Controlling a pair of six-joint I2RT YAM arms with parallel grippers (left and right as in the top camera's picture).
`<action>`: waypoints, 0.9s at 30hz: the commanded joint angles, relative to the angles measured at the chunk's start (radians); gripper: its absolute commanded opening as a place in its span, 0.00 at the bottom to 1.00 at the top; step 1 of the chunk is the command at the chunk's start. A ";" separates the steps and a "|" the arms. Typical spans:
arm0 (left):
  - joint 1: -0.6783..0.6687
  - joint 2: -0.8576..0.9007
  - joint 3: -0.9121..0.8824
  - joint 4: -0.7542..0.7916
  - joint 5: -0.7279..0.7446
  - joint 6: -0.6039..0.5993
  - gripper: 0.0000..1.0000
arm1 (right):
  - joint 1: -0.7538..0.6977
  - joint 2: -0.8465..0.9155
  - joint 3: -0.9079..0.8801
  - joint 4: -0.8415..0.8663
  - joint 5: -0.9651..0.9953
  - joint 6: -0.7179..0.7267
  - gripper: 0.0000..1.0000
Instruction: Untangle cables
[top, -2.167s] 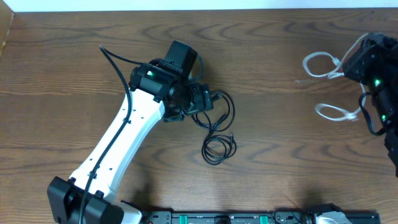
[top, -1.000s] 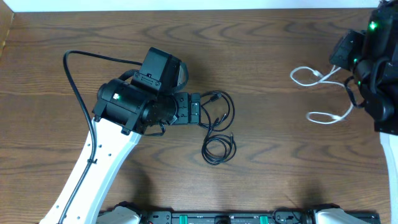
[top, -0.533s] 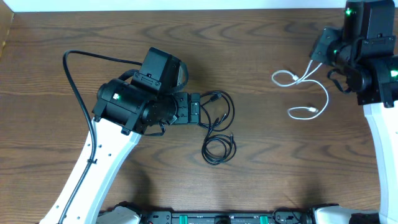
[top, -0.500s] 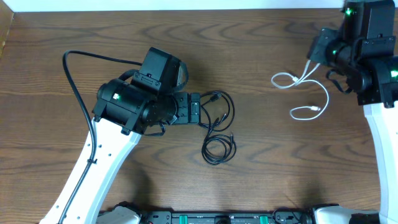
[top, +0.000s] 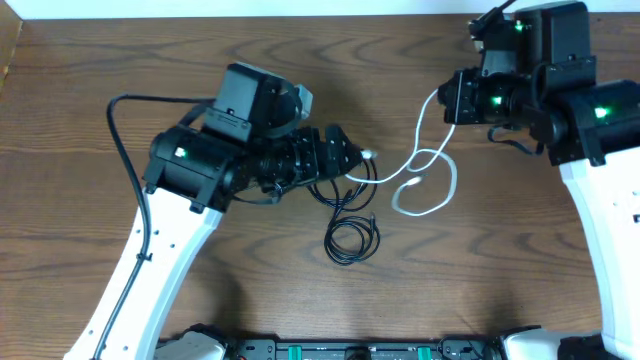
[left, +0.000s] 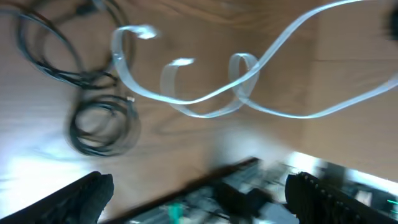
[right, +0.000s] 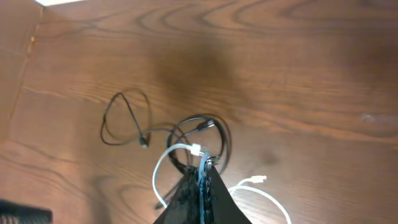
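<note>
One white cable (top: 408, 187), at least two black cables (top: 332, 243), exact count unclear, two robot arms (top: 170, 240), one table (top: 100, 60).

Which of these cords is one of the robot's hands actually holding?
The white cord, the only light-coloured one: it is pinched in the closed right hand. The black cords lie loose on the table, ungripped.

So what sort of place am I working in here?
Most likely a robotics lab bench, not a home: a wood-grain table, a white left arm and right arm based at its near edge beside a black equipment rail, and the only loose things are a white cable and black cables.
</note>
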 joint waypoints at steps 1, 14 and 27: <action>0.019 0.003 0.005 0.031 0.194 0.033 0.93 | 0.004 0.008 0.016 0.027 -0.025 0.193 0.02; 0.010 0.003 0.005 0.101 0.125 0.292 0.94 | 0.103 0.034 0.016 0.116 -0.062 0.591 0.02; -0.071 0.003 0.005 0.183 0.108 0.317 0.89 | 0.195 0.034 0.016 0.217 -0.061 0.875 0.02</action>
